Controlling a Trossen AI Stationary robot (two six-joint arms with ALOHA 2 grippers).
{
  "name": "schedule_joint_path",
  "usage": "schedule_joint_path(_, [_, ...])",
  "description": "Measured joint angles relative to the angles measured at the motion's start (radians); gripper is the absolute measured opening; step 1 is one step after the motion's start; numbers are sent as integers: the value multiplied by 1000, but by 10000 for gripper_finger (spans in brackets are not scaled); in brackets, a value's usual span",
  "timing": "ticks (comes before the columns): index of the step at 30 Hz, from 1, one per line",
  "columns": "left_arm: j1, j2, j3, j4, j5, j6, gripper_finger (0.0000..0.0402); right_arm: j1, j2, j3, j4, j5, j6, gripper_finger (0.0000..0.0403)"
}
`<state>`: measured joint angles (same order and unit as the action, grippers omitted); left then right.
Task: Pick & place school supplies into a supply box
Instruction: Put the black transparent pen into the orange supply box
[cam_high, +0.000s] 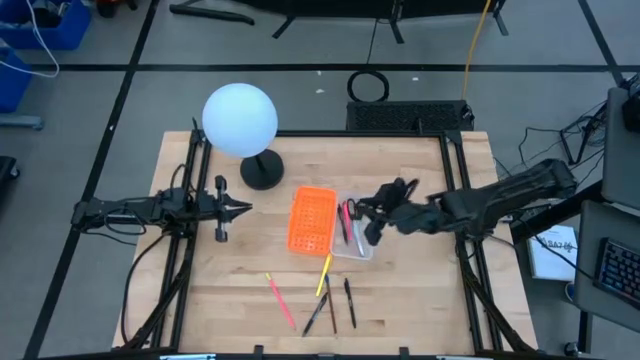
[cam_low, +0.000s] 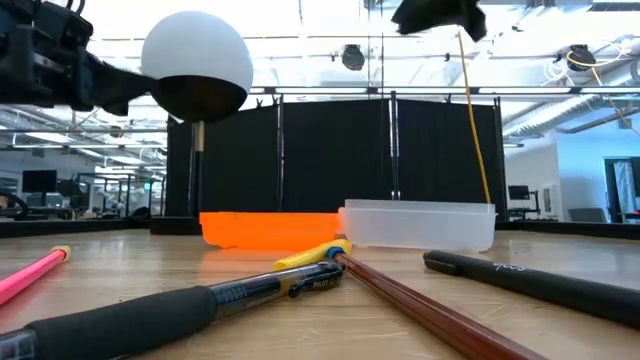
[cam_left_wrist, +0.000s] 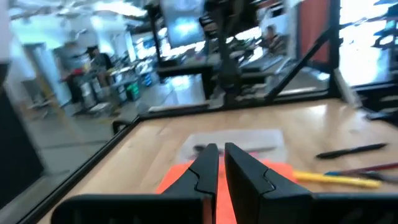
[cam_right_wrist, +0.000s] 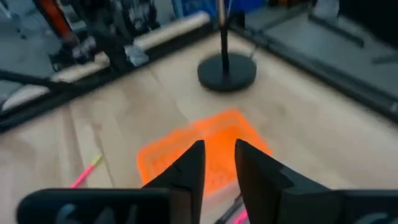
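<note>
Right tool (cam_high: 368, 222) above supply box (cam_high: 357, 247); orange tray (cam_high: 312, 220) touching alongside.

Bare wood wide between left gripper (cam_high: 243, 208) and orange tray (cam_high: 312, 219), globe lamp (cam_high: 241, 121) crowding behind, loose pens (cam_high: 330, 297) seemingly cluttering the front.

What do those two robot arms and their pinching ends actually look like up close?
Both arms are dark, nearly black, built of slim jointed segments. The left arm is thin and rod-like, with dark cables trailing beneath it. The right arm looks bulkier. Each ends in a gripper with two flat, black, tapered fingers on a wide crossbar, matched on the right fingers. No markings are legible.
</note>
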<state>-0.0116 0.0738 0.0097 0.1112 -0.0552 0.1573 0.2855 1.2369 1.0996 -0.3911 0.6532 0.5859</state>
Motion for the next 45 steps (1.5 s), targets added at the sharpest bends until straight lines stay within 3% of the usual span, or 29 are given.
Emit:
schedule_joint_path(7, [0,0,0,-18,231,21,37,35,-50,-52,44,-2,-235,9])
schedule_joint_path(10, [-1,0,0,-33,318,51,37,31,-88,-102,114,-12,-310,6])
schedule_joint_path(18, [-4,16,1,-48,402,5,37,72,-268,-368,452,-210,-420,2])
schedule_joint_path(27, [-4,63,1,-68,150,-197,37,111,-506,-655,627,-153,-393,1])
schedule_joint_path(35, [-4,90,1,-69,211,-245,37,111,-690,-782,628,-157,-480,1])
schedule_joint_path(42, [-4,90,1,-71,27,-276,37,84,-865,-911,622,-163,-535,1])
schedule_joint_path(45, [-4,90,2,-87,29,-303,37,77,-942,-934,605,-289,-574,1])
